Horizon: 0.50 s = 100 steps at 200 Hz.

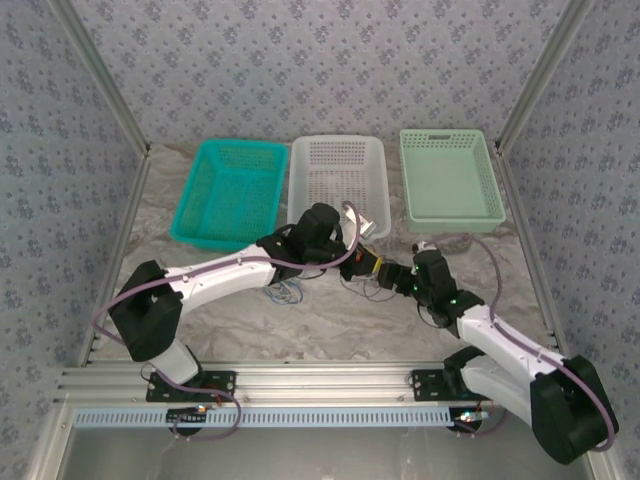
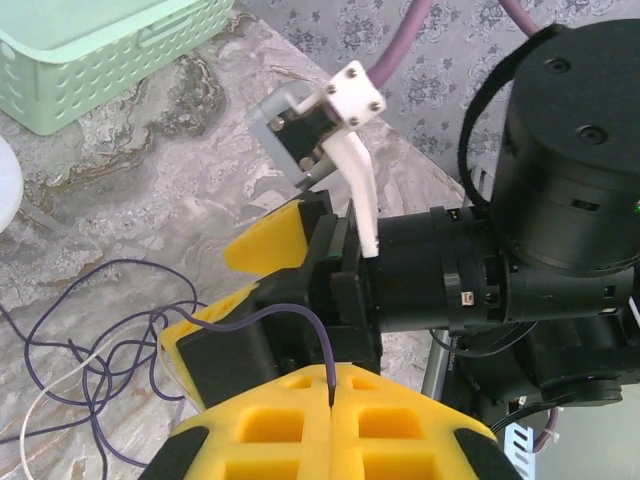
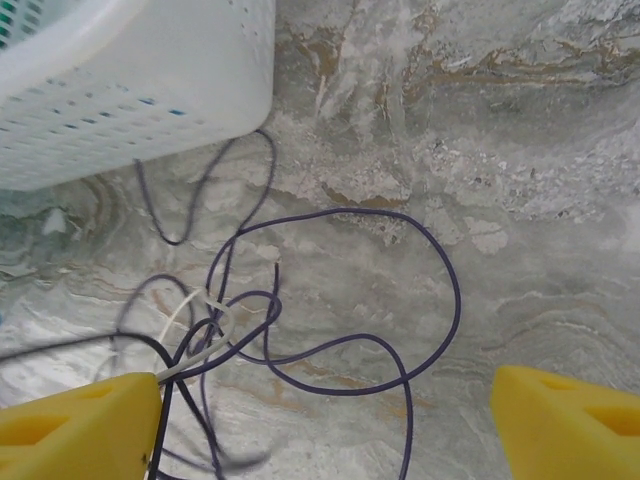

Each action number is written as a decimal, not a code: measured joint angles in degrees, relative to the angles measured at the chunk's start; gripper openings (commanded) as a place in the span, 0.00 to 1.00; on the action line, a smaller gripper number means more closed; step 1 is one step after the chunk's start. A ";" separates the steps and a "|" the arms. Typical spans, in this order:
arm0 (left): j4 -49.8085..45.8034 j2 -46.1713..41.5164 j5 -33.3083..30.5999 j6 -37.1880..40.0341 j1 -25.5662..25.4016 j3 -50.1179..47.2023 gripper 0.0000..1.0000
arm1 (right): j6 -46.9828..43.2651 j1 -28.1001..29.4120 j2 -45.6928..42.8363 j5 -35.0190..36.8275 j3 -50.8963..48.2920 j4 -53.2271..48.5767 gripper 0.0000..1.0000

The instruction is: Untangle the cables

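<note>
The left gripper (image 2: 330, 402) is pinching the purple cable (image 2: 265, 310) between closed fingers, while the right gripper (image 3: 325, 420) is gaping wide around the lower-left cable tangle (image 3: 228, 330).

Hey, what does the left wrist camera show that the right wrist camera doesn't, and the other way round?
Left wrist view: the left gripper shut on a thin purple cable, the right arm's black wrist and the pale green plastic basket.
Right wrist view: the holed wall of the white perforated plastic basket and a wide purple cable loop lying flat.
Shared: the open right gripper, the knot of purple and cream cables and the marbled tabletop.
</note>
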 measured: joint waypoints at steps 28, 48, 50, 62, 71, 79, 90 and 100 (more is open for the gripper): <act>-0.70 -2.47 -1.01 1.51 0.00 0.00 0.00 | 0.00 0.50 4.48 1.38 2.01 -2.60 0.82; -1.20 -5.35 -1.88 2.82 0.00 0.00 0.00 | 0.02 0.61 6.05 1.97 2.08 -4.11 0.81; -1.25 -5.64 -2.05 2.97 0.00 0.00 0.00 | 0.02 0.61 6.19 2.03 2.08 -4.28 0.80; -1.60 -7.43 -2.78 3.85 0.00 0.00 0.00 | 0.02 0.61 6.91 2.32 2.14 -5.16 0.80; -1.70 -8.59 -3.32 4.31 0.00 0.00 0.01 | 0.02 0.61 7.32 2.51 2.19 -5.75 0.80; -1.77 -9.55 -3.69 4.79 0.00 0.00 0.01 | 0.02 0.66 7.63 2.82 2.25 -6.32 0.80; -1.77 -10.80 -4.02 5.38 0.00 0.00 0.02 | 0.02 0.72 7.78 3.26 2.38 -7.06 0.80; -1.77 -11.56 -4.22 5.64 0.00 0.00 0.02 | 0.02 0.72 7.72 3.50 2.62 -7.67 0.80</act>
